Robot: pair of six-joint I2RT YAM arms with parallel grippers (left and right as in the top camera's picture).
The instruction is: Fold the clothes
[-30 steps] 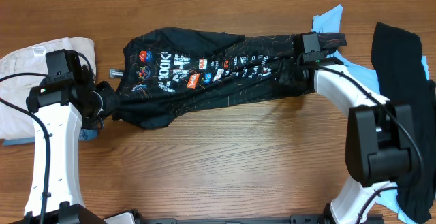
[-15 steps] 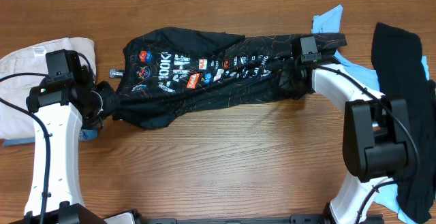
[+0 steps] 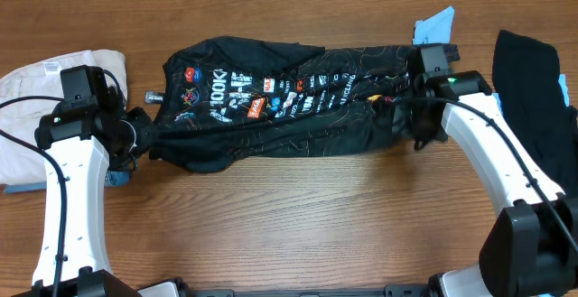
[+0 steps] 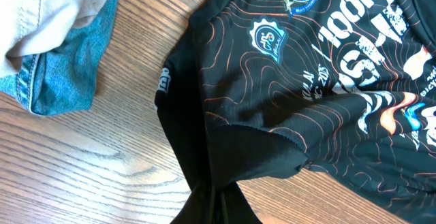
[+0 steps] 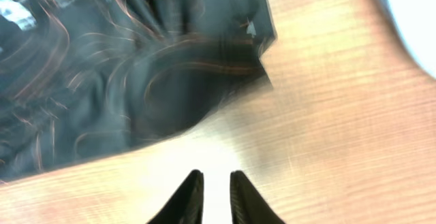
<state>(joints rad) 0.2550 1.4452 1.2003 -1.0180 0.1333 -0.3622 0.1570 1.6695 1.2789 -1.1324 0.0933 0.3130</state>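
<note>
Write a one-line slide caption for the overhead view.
Left gripper clamps one end of the black logo jersey on the table; right gripper, open and empty, hovers by the other end.

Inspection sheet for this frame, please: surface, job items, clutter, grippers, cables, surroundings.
Surface: wooden table, grain visible.
Job's things: black printed jersey lying lengthwise, rumpled, not yet folded.
Clutter: white garment and denim piece at left; plain black garment and light blue shirt at right.
Grippers: left gripper shut on the jersey's left edge; right gripper narrowly open, empty, over wood beside the jersey.
Cables: black cable running along each arm.
Surroundings: nothing seen.
</note>
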